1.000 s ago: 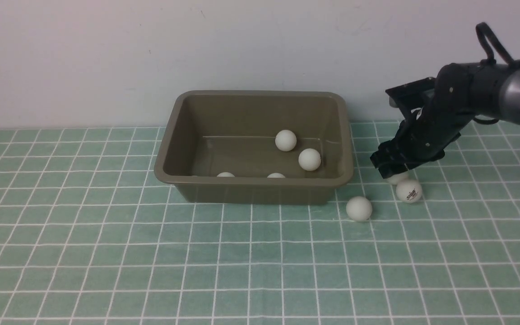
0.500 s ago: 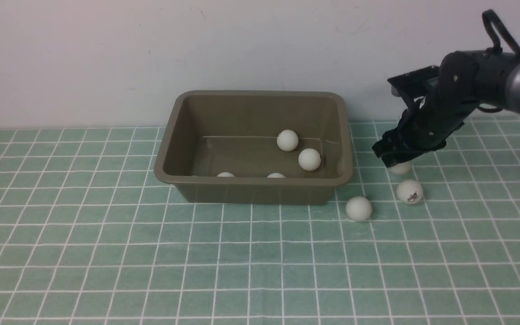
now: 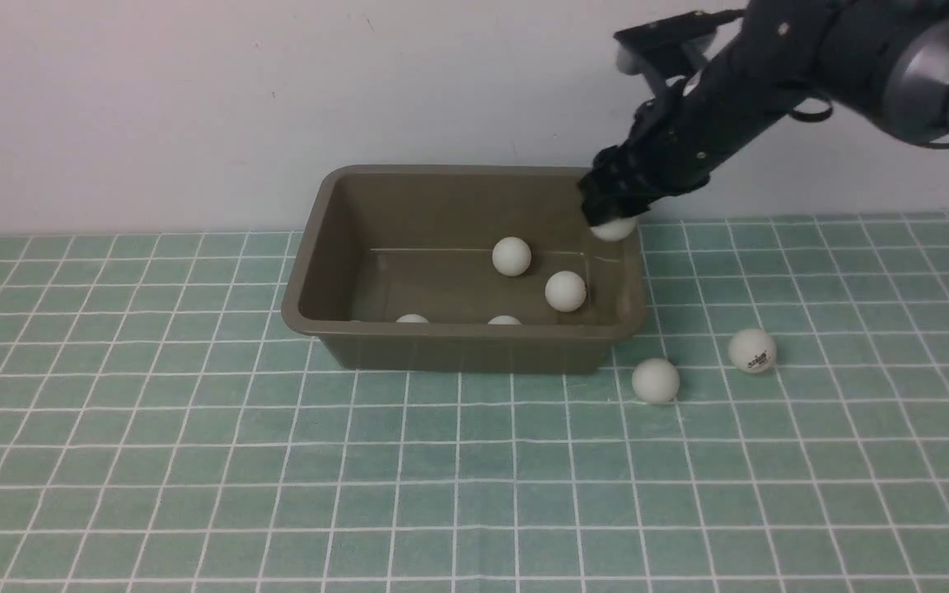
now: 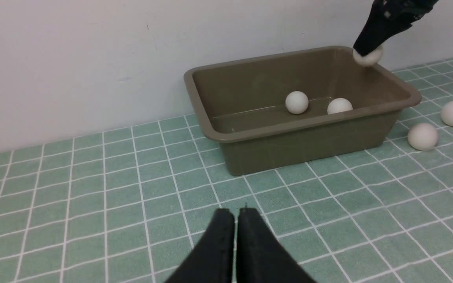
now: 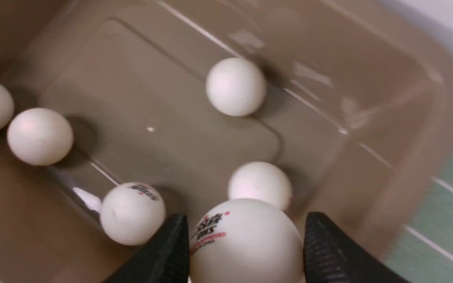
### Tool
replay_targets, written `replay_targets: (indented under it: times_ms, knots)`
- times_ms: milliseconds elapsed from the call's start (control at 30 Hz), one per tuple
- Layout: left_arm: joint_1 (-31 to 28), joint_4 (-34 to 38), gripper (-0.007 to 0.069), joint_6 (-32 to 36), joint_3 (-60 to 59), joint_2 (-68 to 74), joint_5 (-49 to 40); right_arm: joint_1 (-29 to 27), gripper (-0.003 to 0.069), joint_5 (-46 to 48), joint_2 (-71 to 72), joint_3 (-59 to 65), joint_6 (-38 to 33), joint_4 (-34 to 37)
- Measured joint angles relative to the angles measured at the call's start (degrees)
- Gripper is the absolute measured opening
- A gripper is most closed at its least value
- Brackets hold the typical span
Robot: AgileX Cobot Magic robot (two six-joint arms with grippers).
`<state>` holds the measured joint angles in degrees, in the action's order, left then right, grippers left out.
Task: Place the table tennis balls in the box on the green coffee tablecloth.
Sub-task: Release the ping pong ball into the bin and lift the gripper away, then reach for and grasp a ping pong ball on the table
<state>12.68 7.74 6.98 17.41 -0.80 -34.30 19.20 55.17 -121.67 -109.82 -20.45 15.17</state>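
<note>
Nearest me, by the bench's front-left corner, my left claw is sitting pressed shut on nothing, so I am leaving it parked. Further in, on the green coffee tablecloth, a plain ball and a logo ball are lying just off the box's near right corner, apart from each other. Inside the box, five balls are resting on its floor. Toward the bench's far edge, my right claw is gripping a printed ball above the box's far right corner, close to the rim. I am judging this to be the release step. I am aiming to bring the ball a little further inward over bare floor, lower it below the rim, and then open gently so it is not bouncing out or clipping the wall.
</note>
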Motion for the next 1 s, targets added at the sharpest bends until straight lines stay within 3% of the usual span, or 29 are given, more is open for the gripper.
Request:
replay_targets:
  times_ms: [267,500,733,1000]
  knots:
    - [0.0,0.0,-0.0004,0.0,0.0,0.0,0.0,2.7,0.034,-2.3,-3.5,0.0,-1.1,-0.6]
    - [0.0,0.0,-0.0004,0.0,0.0,0.0,-0.1,2.7,0.0408,-2.6,-3.5,0.0,-1.5,-1.0]
    - [0.0,0.0,-0.0004,0.0,0.0,0.0,-0.2,2.6,0.0417,6.5,-0.2,-3.7,1.1,-10.6]
    - [0.0,0.0,-0.0004,0.0,0.0,0.0,-0.2,-3.5,0.0419,9.5,10.7,0.9,5.6,-14.4]
